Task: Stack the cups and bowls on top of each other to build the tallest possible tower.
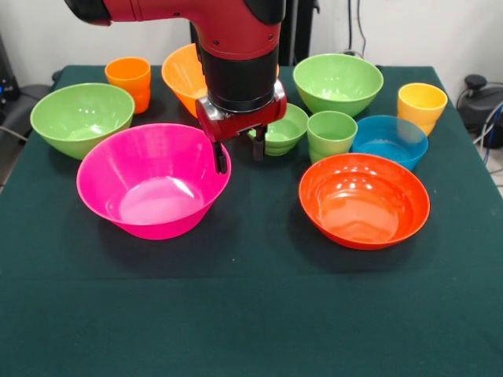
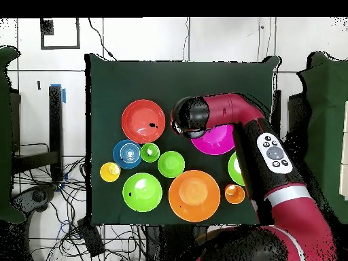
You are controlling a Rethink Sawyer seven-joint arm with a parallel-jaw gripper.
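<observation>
— What's on your table?

— Seven bowls: the pink bowl (image 1: 153, 181), the red-orange bowl (image 1: 364, 199), two light green bowls (image 1: 82, 118) (image 1: 338, 82), the orange bowl (image 1: 184, 77), the small green bowl (image 1: 281, 129) and the blue bowl (image 1: 390, 140). Three cups: green (image 1: 331, 134), yellow (image 1: 421, 107), orange (image 1: 129, 82). Nothing is stacked.

— And your claw?

— The gripper (image 1: 238, 151) hangs spread at the pink bowl's right rim, one finger (image 1: 221, 156) at the rim, holding nothing.
</observation>
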